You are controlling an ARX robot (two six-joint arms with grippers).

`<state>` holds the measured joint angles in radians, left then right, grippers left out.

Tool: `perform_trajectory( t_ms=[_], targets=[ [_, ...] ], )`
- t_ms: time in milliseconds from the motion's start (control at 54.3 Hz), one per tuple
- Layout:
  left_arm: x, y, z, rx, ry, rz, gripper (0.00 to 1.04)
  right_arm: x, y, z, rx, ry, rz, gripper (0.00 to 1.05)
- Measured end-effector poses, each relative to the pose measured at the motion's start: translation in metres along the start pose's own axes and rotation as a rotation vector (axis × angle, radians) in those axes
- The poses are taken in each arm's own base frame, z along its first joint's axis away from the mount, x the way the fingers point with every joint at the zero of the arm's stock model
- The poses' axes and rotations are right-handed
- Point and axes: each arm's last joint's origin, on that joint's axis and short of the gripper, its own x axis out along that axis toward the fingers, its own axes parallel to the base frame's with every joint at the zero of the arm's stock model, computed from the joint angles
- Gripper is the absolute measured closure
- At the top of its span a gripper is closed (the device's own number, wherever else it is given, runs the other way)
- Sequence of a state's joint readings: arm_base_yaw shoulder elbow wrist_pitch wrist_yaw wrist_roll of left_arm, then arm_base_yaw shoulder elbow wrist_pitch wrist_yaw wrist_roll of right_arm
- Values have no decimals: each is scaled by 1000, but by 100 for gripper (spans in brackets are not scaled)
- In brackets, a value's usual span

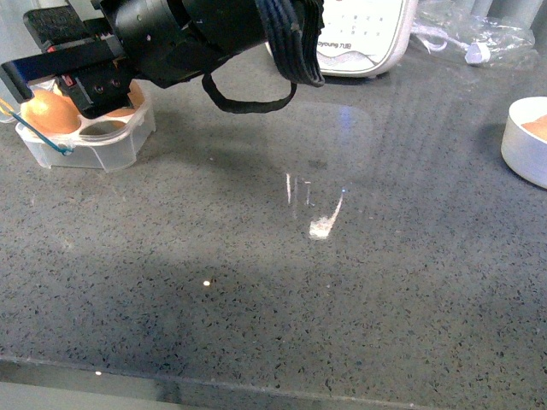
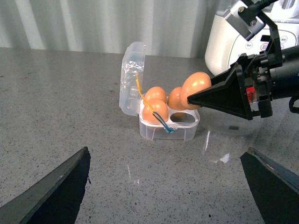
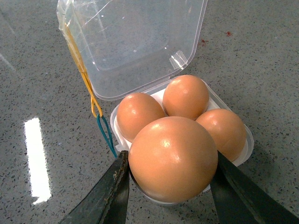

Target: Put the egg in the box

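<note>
The black arm [image 1: 214, 26] largely hid from the front what the wrist view showed: the right pincer [image 3: 171, 186] grasping a smooth orange-brown egg [image 3: 173, 149] over the clear plastic box [image 3: 140, 42].

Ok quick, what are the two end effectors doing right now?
Left end effector: open, empty.
Right end effector: closed, holding the egg.

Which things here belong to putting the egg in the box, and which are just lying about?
In the job: egg, box, right tool.
Lying about: bowl, white appliance, plastic bag.
</note>
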<state>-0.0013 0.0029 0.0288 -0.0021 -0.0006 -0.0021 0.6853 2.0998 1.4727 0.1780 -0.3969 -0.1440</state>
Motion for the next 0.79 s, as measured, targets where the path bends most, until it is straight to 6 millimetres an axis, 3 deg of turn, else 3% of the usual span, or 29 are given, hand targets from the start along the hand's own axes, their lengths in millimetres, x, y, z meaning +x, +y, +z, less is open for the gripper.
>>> perform_trajectory(
  t_ms=[479,644,791],
  targets=[
    [0,0,0,0,0,0,7,5,-3,3,-2,1,-8,62],
    [0,0,0,0,0,0,7,5,-2,3,-3,2,-8,28],
    [0,0,0,0,0,0,7,5,-2,4,-6,-9,-14,7]
  ],
)
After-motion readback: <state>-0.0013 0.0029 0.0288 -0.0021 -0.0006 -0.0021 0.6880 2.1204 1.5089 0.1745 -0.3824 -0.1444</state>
